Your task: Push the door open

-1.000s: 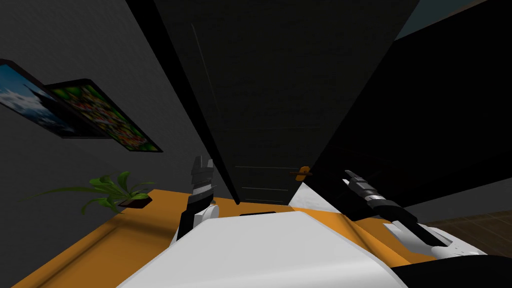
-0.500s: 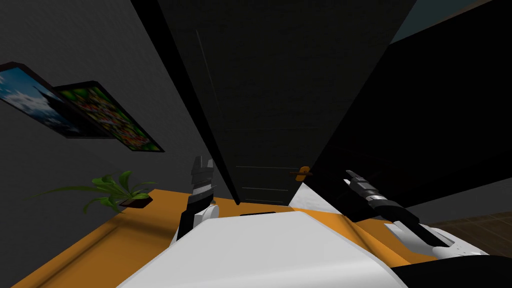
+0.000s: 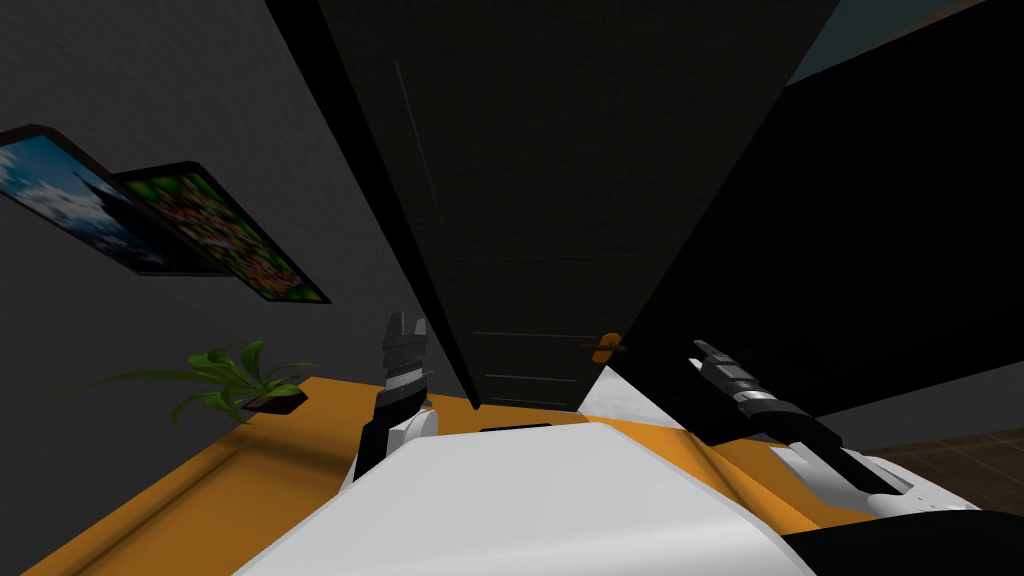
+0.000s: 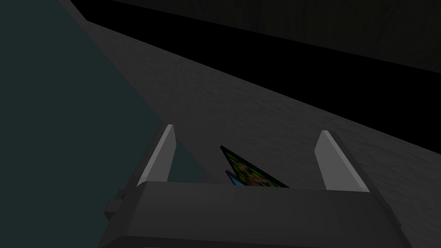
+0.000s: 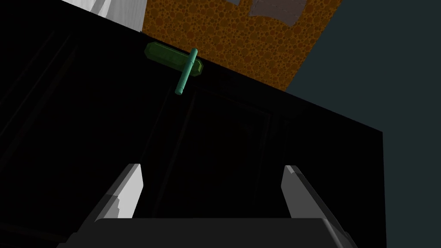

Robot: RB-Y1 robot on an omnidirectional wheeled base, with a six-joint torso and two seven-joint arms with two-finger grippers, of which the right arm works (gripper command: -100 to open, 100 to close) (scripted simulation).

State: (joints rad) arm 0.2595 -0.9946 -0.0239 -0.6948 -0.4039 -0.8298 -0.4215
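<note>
Black door (image 3: 540, 200) dead ahead and upright, and it's the right gripper (image 5: 212, 167), fingers spread and empty, that's squared up to the panel, the left gripper (image 4: 246, 129), likewise spread and empty, hanging by the opposite edge, with the handle (image 5: 185, 69) ahead of the right fingers.

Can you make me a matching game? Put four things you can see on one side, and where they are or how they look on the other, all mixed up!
Things:
1. potted plant
2. pictures
3. door handle
4. right hand

Places or states:
A. hanging on the grey wall
B. open, pointing at the dark door
C. standing on the orange surface
D. fixed near the door's edge

Pairs: 1-C, 2-A, 3-D, 4-B
</note>
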